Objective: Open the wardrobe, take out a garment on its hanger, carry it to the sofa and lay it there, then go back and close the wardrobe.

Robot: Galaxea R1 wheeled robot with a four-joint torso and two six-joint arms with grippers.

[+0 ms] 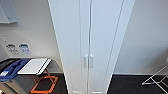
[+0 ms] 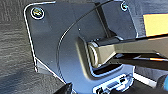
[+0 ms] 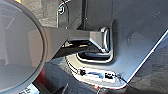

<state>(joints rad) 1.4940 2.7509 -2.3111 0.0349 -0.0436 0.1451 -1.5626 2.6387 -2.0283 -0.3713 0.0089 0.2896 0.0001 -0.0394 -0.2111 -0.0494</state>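
Straight ahead, the tall narrow white wardrobe (image 1: 91, 45) stands smooth and flat-fronted, doors shut — small vertical handles (image 1: 88, 61) side by side; jaw states cannot be told.

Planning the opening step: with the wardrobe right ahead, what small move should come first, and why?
Probably raise an arm toward the door handles. The wardrobe stands straight ahead with both doors shut, the two handles side by side at the centre seam, and nothing is touching them yet.

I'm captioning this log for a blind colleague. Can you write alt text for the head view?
A tall narrow white wardrobe stands straight ahead, both flat doors shut, two small vertical white handles side by side. An orange-framed stand sits on dark floor at left, a white wire rack at right.
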